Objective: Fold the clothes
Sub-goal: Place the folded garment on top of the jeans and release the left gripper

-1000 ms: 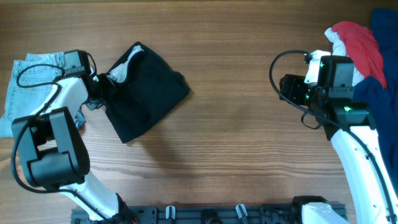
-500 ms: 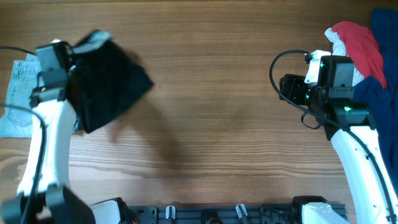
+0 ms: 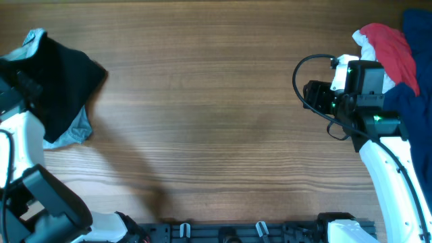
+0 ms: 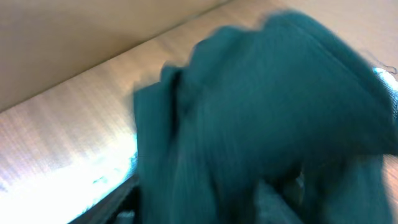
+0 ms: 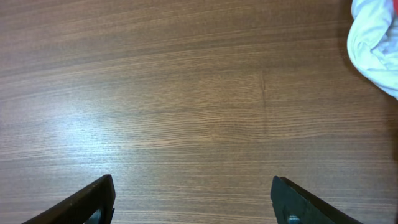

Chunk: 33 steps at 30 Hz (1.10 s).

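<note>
Garments under inspection lie at both ends of the table. We find the black shorts bunched right against the left gripper, at the far left edge of the overhead view. The cloth spreads from the gripper toward its inner side. In the left wrist view the shorts fill most of the frame, blurred and close in front of the camera. They hide the fingers, but this gripper is partly open; we cannot tell whether it has hold of the shorts. Pale blue denim shows from under the near edge of the shorts, close beside the same gripper.

We find the right gripper spread wide. Both fingertips are clear, with bare wood between them and nothing held. On its outer side sits a pile of red, white and navy cloth, touching or overlapped by the wrist in the overhead view. A white fold shows in the upper right corner of the right wrist view, well apart from the fingertips.
</note>
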Motion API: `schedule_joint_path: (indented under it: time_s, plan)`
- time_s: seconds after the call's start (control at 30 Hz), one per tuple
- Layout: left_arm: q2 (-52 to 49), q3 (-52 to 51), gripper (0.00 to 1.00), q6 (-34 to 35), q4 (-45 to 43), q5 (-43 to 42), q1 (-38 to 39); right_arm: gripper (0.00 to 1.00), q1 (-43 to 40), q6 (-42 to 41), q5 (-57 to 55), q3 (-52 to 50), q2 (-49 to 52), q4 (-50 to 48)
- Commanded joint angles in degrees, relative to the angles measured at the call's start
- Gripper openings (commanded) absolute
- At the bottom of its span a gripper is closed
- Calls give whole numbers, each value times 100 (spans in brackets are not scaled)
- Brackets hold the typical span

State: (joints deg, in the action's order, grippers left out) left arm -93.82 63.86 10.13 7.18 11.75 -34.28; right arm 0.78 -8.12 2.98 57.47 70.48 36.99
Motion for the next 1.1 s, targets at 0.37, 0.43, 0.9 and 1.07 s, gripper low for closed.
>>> schedule_joint_path:
  time_s: [0.37,0.43,0.9,1.07]
  plan:
    - [221,400,100,365,518,-2942,-42,81,2,-87,92,48,-70,92]
    - [219,658,100,356,562,-2562,170,81,2,-87,92,48,-70,101]
    - [-2522,1593,100,59,-2138,-1698,354,81,2,-87,186,48,-70,535]
    - [-3206,1600,100,785,-2361,-1362,-164,81,2,-109,363,48,-70,699]
